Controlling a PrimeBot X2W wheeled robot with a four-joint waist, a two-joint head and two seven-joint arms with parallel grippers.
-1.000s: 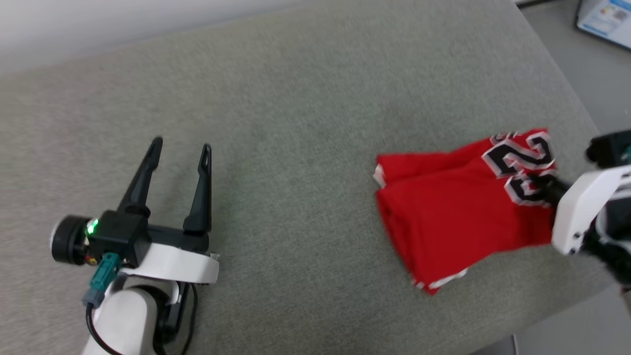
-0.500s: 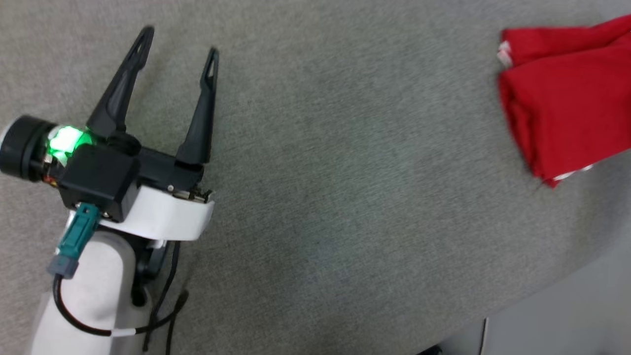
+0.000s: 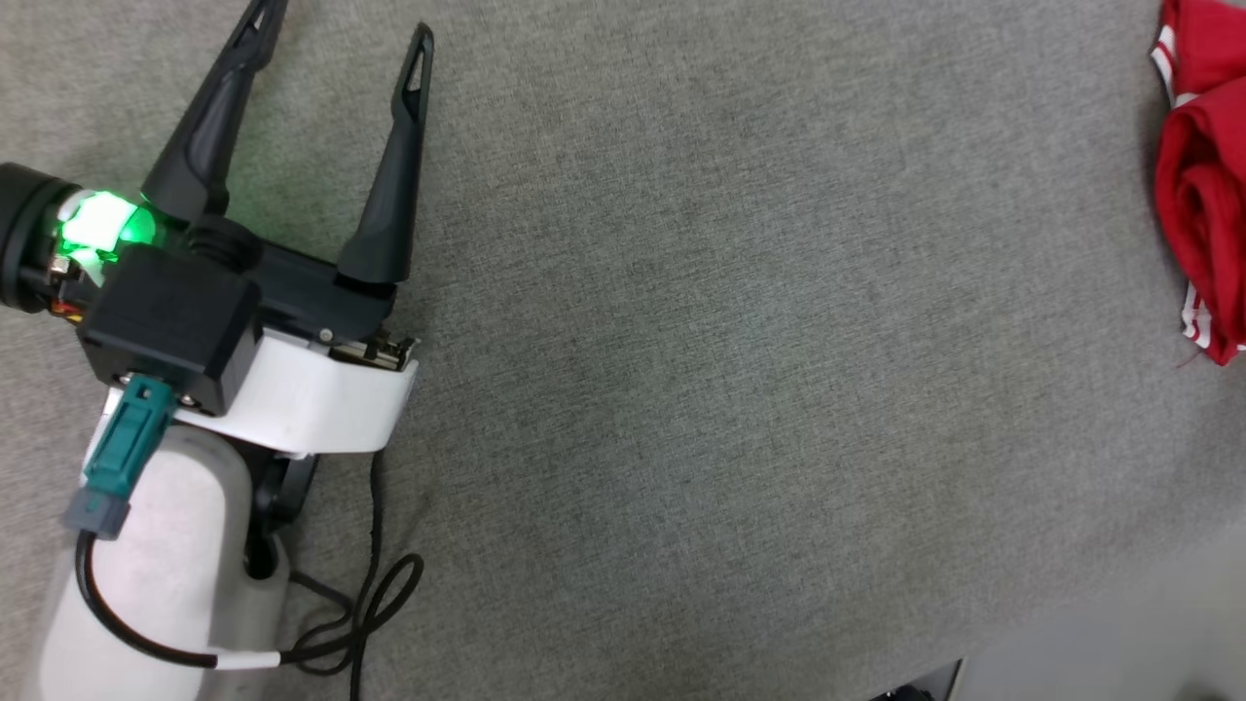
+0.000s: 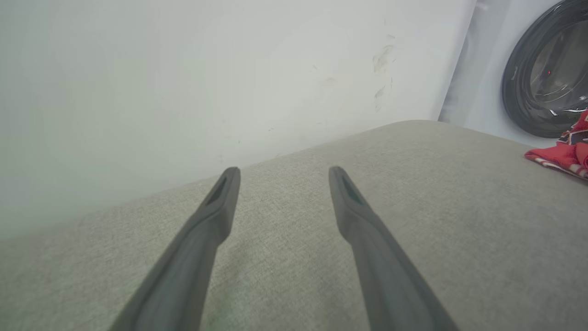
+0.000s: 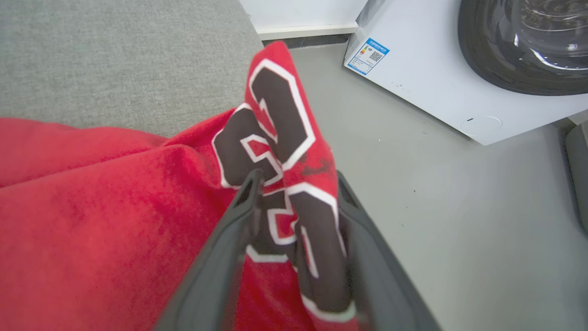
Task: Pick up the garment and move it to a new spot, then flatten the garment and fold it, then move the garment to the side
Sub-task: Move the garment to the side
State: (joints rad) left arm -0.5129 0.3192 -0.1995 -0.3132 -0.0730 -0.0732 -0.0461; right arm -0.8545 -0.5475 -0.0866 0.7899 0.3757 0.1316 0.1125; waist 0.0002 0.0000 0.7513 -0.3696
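Right wrist view: right gripper [image 5: 298, 180] opens around the garment [image 5: 92, 207] at its numerals, beside an edge of the grey padded surface [image 5: 115, 55]. Head view — left gripper [image 3: 343, 21] spread wide, empty.

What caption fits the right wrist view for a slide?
Right gripper opens around a bunched fold of the red jersey at its black numerals; grey cushion behind, white washing machine beyond.

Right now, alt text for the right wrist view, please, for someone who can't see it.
The right gripper opens around a bunched fold of the red garment, black white-edged numerals showing, over a grey fabric surface. Beyond lie grey floor and a white washing machine.
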